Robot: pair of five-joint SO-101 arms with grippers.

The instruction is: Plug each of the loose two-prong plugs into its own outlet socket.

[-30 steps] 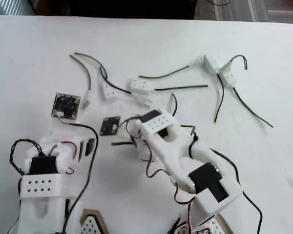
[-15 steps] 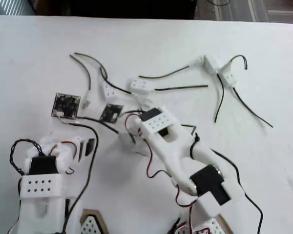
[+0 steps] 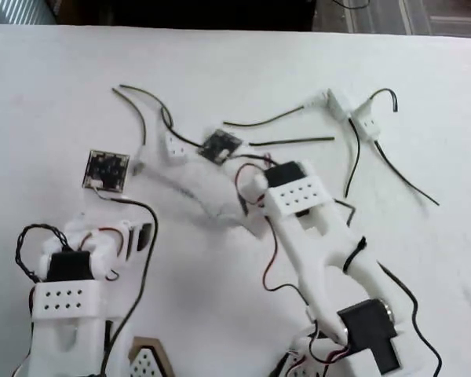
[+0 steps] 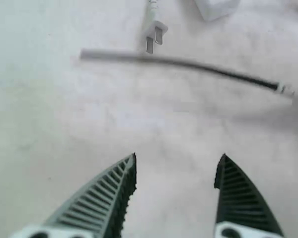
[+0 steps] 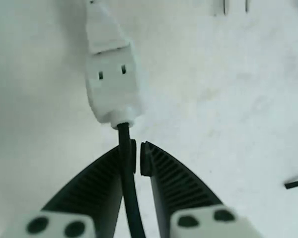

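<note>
My right gripper is shut on the black cord just behind a white two-slot outlet socket, which is held up off the table beyond the fingertips. Two prongs of a plug show farther off. In the high view the right arm stretches toward the table's middle. My left gripper is open above bare table, with a white two-prong plug and a black cord ahead of it. The left arm sits at the near left. Another socket and the plug lie left of centre.
A joined white plug and socket with black cords lies at the back right. Loose black cords cross the middle. Red and black arm wires hang beside the right arm. The white table has free room at the back left.
The right arm has swung to the right and farther from the near edge, and its camera board now sits over the middle sockets. The left arm has kept still.
</note>
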